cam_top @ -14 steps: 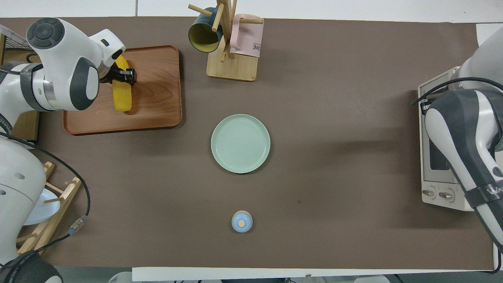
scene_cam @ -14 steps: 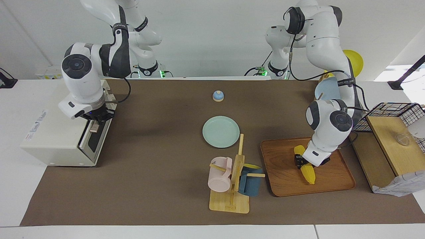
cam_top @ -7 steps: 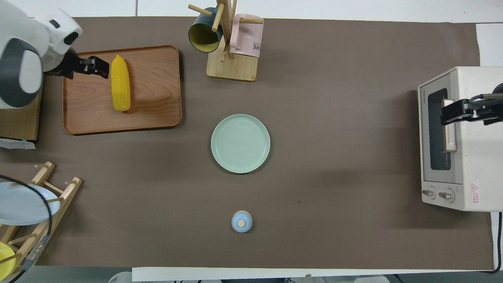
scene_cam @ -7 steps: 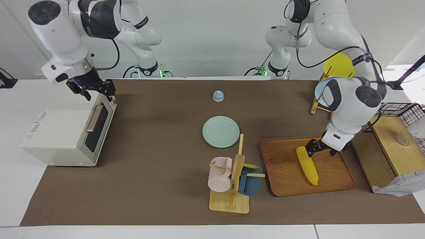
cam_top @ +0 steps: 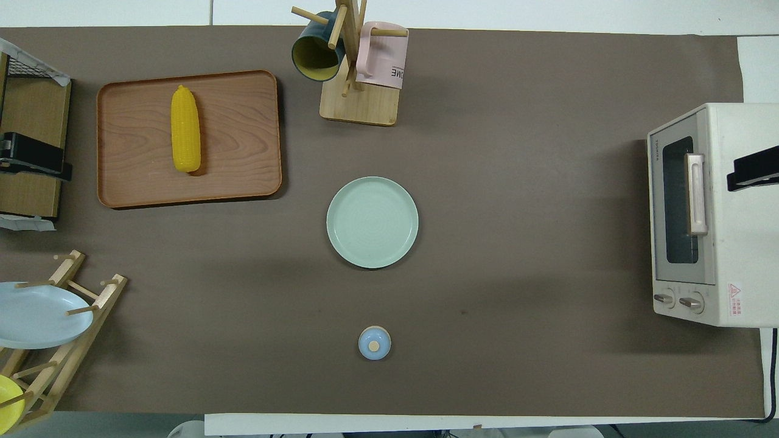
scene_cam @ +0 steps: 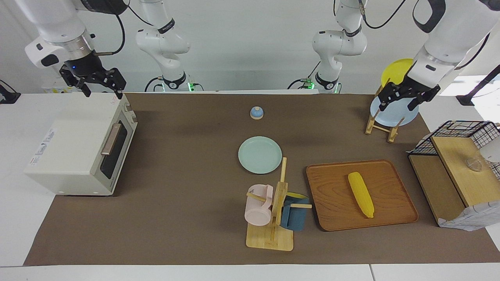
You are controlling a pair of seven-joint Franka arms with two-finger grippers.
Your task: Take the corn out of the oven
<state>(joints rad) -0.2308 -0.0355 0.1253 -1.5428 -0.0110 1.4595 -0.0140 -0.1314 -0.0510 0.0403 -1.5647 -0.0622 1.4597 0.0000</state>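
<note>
— Where's the oven (scene_cam: 80,150)?
— At the right arm's end, door closed; the right gripper (scene_cam: 100,86) hangs over it, fingers spread, empty.
— And the corn (scene_cam: 360,194)?
— On the tray (scene_cam: 335,207). The left gripper (scene_cam: 402,96), wide and empty, is high up by the tray.

Corn (scene_cam: 360,194) lies flat on wooden tray (scene_cam: 336,210), touching no gripper. Oven (scene_cam: 80,146) door shut. Right gripper (scene_cam: 93,82) raised over oven, jaws spread. Left gripper (scene_cam: 406,97) raised by tray, jaws spread, empty.
</note>
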